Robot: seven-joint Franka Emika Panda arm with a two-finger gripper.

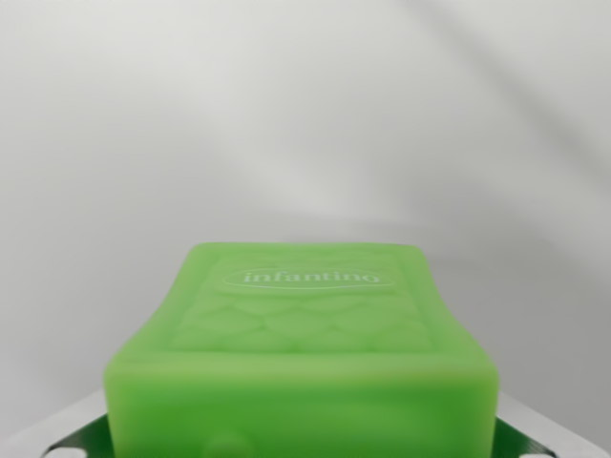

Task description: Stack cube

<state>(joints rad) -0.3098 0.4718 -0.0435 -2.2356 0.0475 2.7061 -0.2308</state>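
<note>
A soft green cube [305, 324] fills the lower middle of the wrist view, very close to the camera. Its top face carries a raised scale pattern and the word "infantino" in an oval. The cube's side walls bow inward. My gripper [305, 434] is shut on it. Only slivers of the fingers [67, 437] show at the bottom corners, tinted green by the cube. No second cube is in view. Whatever lies under the cube is hidden.
A plain white surface [305, 124] with soft shadows fills the view beyond the cube. No edges or other objects show.
</note>
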